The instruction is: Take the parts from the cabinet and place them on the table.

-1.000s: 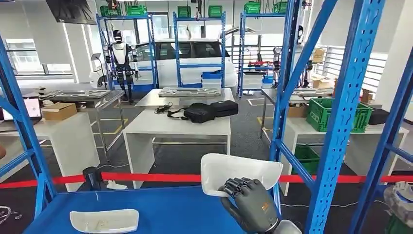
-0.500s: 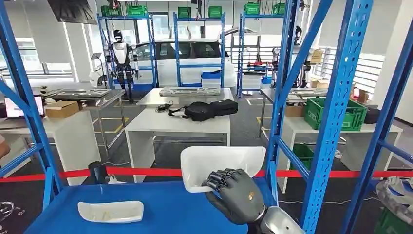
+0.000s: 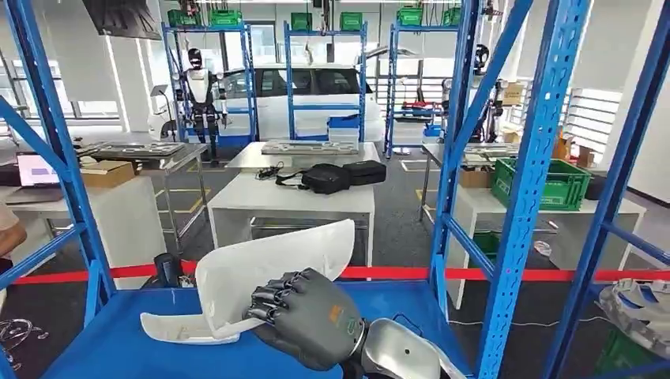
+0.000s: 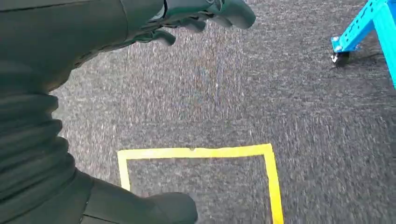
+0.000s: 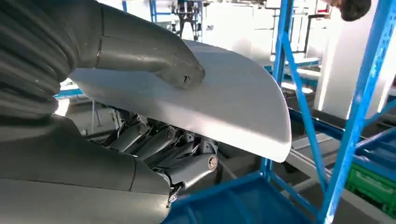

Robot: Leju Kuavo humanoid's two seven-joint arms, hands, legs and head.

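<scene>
Above the blue shelf deck of the cabinet, the right hand grips a white moulded panel and holds it clear of the deck, tilted, with its far end raised. The right wrist view shows the hold plainly: the thick grey thumb presses on one face of the panel while the darker fingers curl against the opposite face, so the part is clamped near one end.

A second white panel lies flat on the same deck, just beside and partly beneath the lifted one; whether the two touch cannot be told.

The left hand hangs well below the deck, over grey carpet marked with yellow tape. Its fingers look loosely curled with nothing in them, but too little of them shows to say whether they are apart or closed.

The panel looks like a thin, stiff plastic shell: probably light, smooth-faced and likely slippery. Held at one end, its long free span would tend to swing or twist, and could catch on the blue upright beside the deck. A firmer hold would likely sit nearer the middle, across the curved edge.
</scene>
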